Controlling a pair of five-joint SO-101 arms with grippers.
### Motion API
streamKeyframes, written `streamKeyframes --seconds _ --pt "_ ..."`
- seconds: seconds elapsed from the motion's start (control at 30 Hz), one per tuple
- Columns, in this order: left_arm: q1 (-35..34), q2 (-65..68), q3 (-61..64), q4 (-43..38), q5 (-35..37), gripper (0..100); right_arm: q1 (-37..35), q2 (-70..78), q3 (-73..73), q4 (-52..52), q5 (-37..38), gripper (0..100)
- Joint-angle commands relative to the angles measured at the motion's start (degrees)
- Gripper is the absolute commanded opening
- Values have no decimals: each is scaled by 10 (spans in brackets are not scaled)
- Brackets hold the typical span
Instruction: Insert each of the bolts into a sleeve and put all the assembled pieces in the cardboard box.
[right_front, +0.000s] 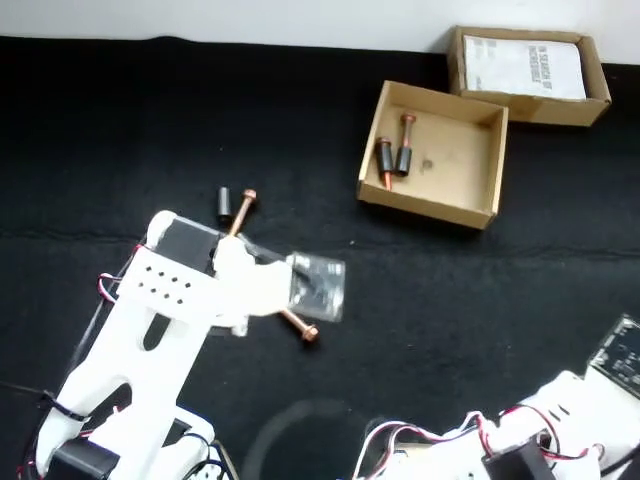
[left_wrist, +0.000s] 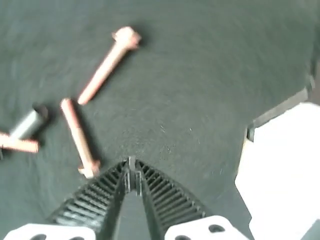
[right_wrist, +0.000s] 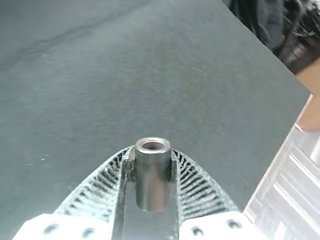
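Observation:
My left gripper (left_wrist: 131, 172) is shut with nothing in it and hovers over the black mat; in the high view it (right_front: 322, 288) sits left of centre. Just off its tip lies a copper bolt (left_wrist: 78, 137), and a second bolt (left_wrist: 107, 65) lies farther out. A grey sleeve (left_wrist: 27, 124) rests beside a third bolt (left_wrist: 17, 145) at the view's edge. From above I see a sleeve (right_front: 224, 205) beside a bolt (right_front: 240, 212), and another bolt (right_front: 298, 325) by the arm. My right gripper (right_wrist: 150, 165) is shut on a metal sleeve (right_wrist: 151, 175), its open bore facing outward. The cardboard box (right_front: 470, 205) holds two assembled pieces (right_front: 394, 155).
A second cardboard box (right_front: 600, 75) with a white sheet inside stands at the back right, touching the first. The right arm's body (right_front: 560, 430) sits at the front right edge. The black mat (right_front: 480, 300) covers the table.

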Motion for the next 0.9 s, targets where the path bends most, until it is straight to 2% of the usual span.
streamKeyframes --seconds 0.0,0.07,0.17,0.27,0.37,0.5,0.77,0.87 --pt "16 2 -20 5 -150 10 29 -3 32 -53 5 8" --pt "41 2 -16 -8 -173 10 36 -3 60 -90 5 8" --pt "74 15 -14 -50 -170 10 40 -3 100 -140 5 8" --pt "93 56 -16 -89 -123 22 39 -3 131 -181 5 8" --pt "96 120 -19 -118 -90 89 37 -3 156 -214 5 8" --pt "94 218 -67 -117 -86 159 29 -3 180 -246 5 8" --pt "87 420 -241 -116 -86 159 6 -3 189 -261 6 8" --pt "90 470 -305 -83 -85 159 -9 -3 190 -261 6 8"
